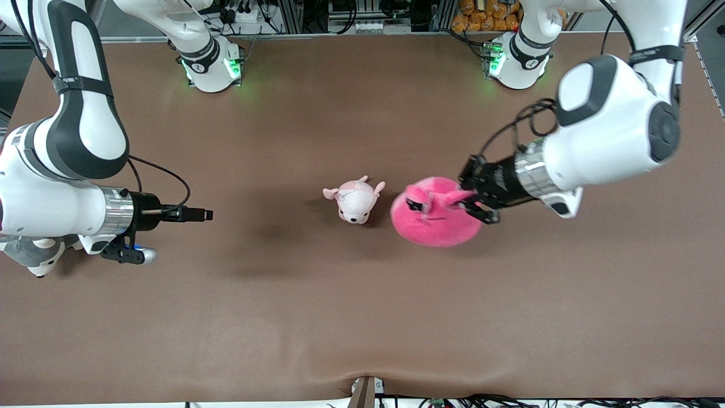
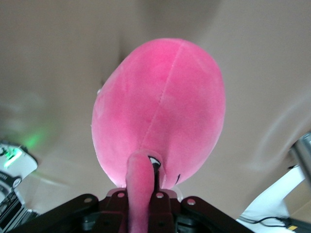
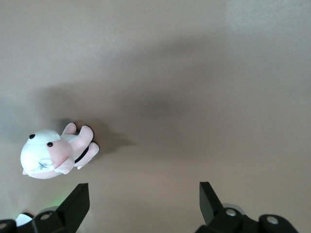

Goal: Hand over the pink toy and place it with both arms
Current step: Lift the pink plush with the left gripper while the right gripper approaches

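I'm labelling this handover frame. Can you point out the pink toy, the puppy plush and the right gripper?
pink toy (image 1: 436,224), front view, on its round body.
puppy plush (image 1: 355,203), front view, on its white head.
right gripper (image 3: 143,201), right wrist view, midway between its open fingertips.

No legible text anywhere; arm bands possibly lettered, too small to read.

The front view looks down from high up across the brown table (image 1: 362,317), facing both robot bases. The left wrist view sits very close to the pink toy (image 2: 160,111), which nearly fills it. The right wrist view looks down at the table from above. It shares the small puppy toy (image 3: 51,153) with the front view.
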Motion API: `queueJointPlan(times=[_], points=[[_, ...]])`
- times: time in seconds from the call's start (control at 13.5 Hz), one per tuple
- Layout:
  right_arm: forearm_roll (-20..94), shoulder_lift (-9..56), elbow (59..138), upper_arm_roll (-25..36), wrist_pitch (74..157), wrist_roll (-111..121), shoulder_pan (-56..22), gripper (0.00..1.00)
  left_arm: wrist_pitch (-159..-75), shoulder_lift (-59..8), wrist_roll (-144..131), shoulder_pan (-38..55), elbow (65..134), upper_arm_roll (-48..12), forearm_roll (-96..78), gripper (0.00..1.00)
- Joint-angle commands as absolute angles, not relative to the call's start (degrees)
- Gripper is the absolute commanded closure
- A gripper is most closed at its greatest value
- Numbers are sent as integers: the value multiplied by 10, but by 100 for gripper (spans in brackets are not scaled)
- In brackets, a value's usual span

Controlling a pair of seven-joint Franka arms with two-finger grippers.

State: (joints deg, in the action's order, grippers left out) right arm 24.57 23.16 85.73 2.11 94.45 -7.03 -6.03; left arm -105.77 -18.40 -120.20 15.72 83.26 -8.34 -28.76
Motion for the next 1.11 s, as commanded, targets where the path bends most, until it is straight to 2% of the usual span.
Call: queueJointPlan(times=[0.0,0.15,0.37,0.59,1.04], points=[[287,242,843,23,936,-43,-55,0,-1076,-207,-1253,195,802,-83,-297,100],[318,241,839,21,937,-46,-57,0,-1122,-216,-1287,222,798,-83,-296,100],[439,241,840,22,938,-55,-65,0,-1201,-255,-1354,266,758,-81,-297,100],[502,240,839,22,943,-189,-92,0,-1265,-272,-1392,295,748,-83,-298,100],[579,240,840,23,946,-365,-106,0,-1304,-286,-1440,328,747,-83,-299,100]])
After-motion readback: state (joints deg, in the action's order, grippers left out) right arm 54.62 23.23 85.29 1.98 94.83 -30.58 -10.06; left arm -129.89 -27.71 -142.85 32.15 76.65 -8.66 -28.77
